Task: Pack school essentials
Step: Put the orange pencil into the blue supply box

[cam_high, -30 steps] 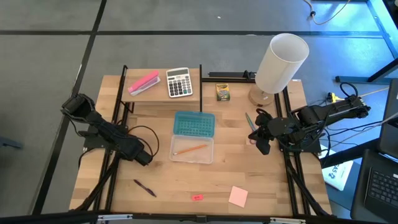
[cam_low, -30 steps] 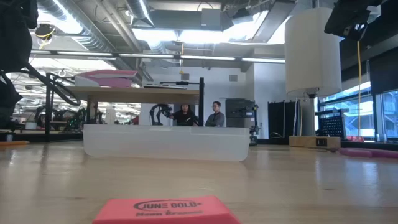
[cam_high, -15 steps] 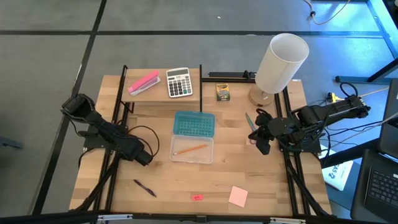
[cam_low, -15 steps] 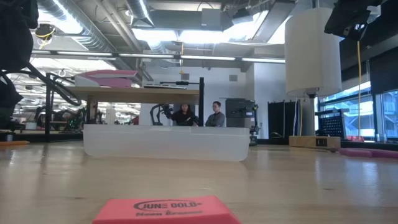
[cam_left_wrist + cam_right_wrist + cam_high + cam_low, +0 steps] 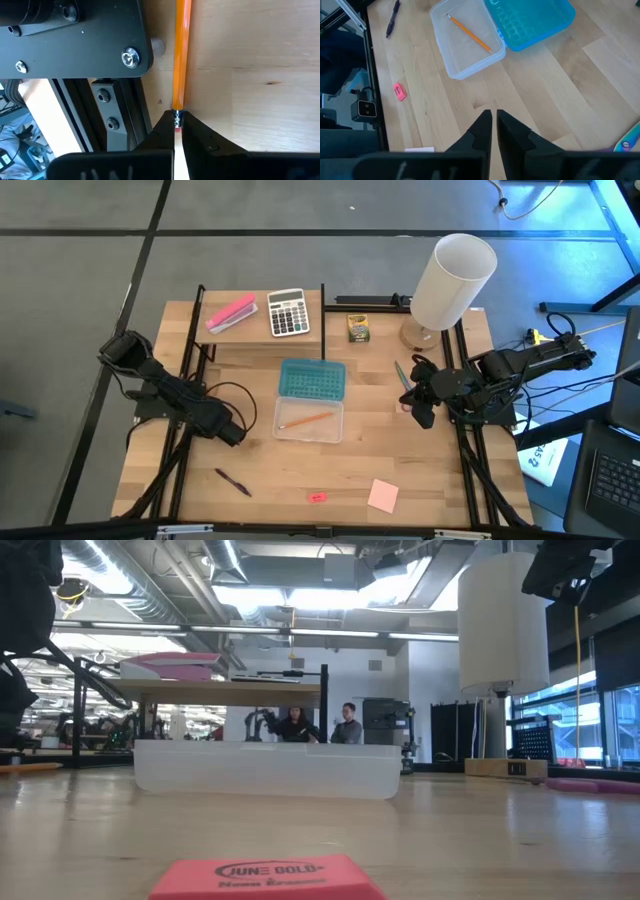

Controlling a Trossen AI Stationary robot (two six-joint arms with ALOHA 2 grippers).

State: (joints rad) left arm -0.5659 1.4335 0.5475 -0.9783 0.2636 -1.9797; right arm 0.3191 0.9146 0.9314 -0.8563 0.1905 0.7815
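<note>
A clear box [image 5: 309,421] sits mid-table with one orange pencil [image 5: 306,420] inside, its blue lid [image 5: 312,379] lying open behind it. My left gripper [image 5: 232,433] points down near the table's left rail and is shut on a second orange pencil [image 5: 181,55], which the arm hides in the high view. My right gripper [image 5: 422,415] hovers shut by the right edge, touching nothing. The purple-handled scissors [image 5: 403,375] lie just beyond it. The crayon box [image 5: 358,328], dark pen [image 5: 232,481], pink eraser [image 5: 317,497] and sticky-note pad [image 5: 383,495] lie flat on the wood. My left gripper pinches the pencil's eraser end [image 5: 177,118] between its two fingertips, coming from above and pointing down. The fingers [image 5: 192,131] stand on either side of the metal band. The pencil runs straight away from the fingertips and lies along the table beside the black rail.
A raised shelf at the far left carries the pink stapler [image 5: 231,313] and the calculator [image 5: 288,312]. A tall white lamp [image 5: 452,280] stands at the far right corner. Black frame rails [image 5: 190,360] run along both sides. The eraser and sticky-note pad lie between the box and the near edge.
</note>
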